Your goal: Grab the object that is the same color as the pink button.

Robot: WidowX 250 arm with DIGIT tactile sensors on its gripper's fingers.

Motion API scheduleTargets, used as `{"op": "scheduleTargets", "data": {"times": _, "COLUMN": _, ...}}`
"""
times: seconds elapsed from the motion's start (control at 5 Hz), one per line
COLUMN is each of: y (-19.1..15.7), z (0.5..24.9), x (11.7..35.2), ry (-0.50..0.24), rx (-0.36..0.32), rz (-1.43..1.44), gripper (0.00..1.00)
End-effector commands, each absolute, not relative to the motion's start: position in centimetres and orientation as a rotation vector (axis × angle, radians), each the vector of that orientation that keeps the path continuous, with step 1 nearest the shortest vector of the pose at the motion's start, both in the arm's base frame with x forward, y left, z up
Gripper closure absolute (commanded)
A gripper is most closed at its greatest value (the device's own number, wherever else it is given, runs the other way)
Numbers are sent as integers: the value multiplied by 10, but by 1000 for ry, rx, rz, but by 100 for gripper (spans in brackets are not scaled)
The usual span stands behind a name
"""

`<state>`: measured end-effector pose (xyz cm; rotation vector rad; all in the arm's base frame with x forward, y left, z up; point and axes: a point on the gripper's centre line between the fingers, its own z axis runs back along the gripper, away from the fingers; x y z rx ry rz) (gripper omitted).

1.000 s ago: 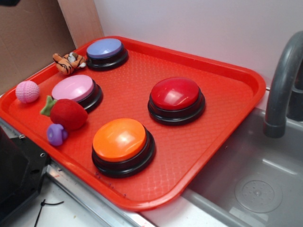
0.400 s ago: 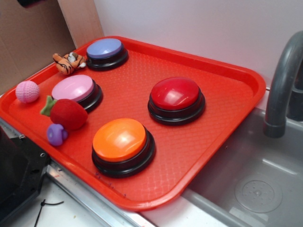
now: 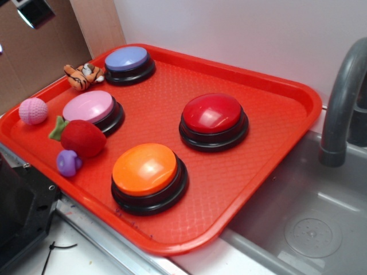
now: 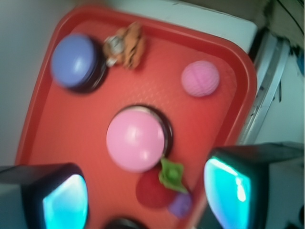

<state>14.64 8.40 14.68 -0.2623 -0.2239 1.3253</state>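
Observation:
The small pale pink ball [image 3: 33, 110] lies at the tray's left corner, left of the pink button [image 3: 89, 106]. From the wrist camera the ball [image 4: 200, 78] is up and to the right of the pink button [image 4: 136, 139]. My gripper [image 4: 145, 198] hangs high above the tray, open, with nothing between its cyan pads [image 4: 64, 202]. Below it are the pink button's near edge and the red strawberry [image 4: 152, 188]. Only a small dark piece of the gripper [image 3: 35, 11] shows at the top left of the exterior view.
A red tray [image 3: 172, 97] holds lavender-blue [image 3: 127, 59], red [image 3: 213, 113] and orange [image 3: 145, 169] buttons, a tiger toy [image 3: 83, 75], a strawberry [image 3: 82, 137] and a purple toy [image 3: 69, 162]. A grey sink [image 3: 309, 217] and faucet [image 3: 344, 97] stand to the right.
The gripper has come down a little further into the top left corner of the exterior view. Nothing on the tray has moved.

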Motion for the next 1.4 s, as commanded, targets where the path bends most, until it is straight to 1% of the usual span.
{"op": "scheduleTargets", "data": {"times": 0.0, "y": 112, "z": 107, "x": 133, "ry": -257, "rx": -116, "rz": 1581, "gripper": 0}}
{"op": "scheduleTargets", "data": {"times": 0.2, "y": 121, "z": 95, "x": 133, "ry": -258, "rx": -66, "rz": 1628, "gripper": 0}}
{"op": "scheduleTargets", "data": {"times": 0.4, "y": 130, "z": 79, "x": 136, "ry": -238, "rx": 0, "rz": 1659, "gripper": 0}}
{"op": "scheduleTargets", "data": {"times": 0.6, "y": 138, "z": 64, "x": 137, "ry": -204, "rx": 49, "rz": 1693, "gripper": 0}}
{"op": "scheduleTargets", "data": {"times": 0.8, "y": 141, "z": 55, "x": 140, "ry": -203, "rx": 90, "rz": 1693, "gripper": 0}}
{"op": "scheduleTargets", "data": {"times": 1.0, "y": 141, "z": 47, "x": 142, "ry": -180, "rx": 101, "rz": 1691, "gripper": 0}}
{"op": "scheduleTargets", "data": {"times": 1.2, "y": 143, "z": 39, "x": 143, "ry": -172, "rx": 128, "rz": 1698, "gripper": 0}}
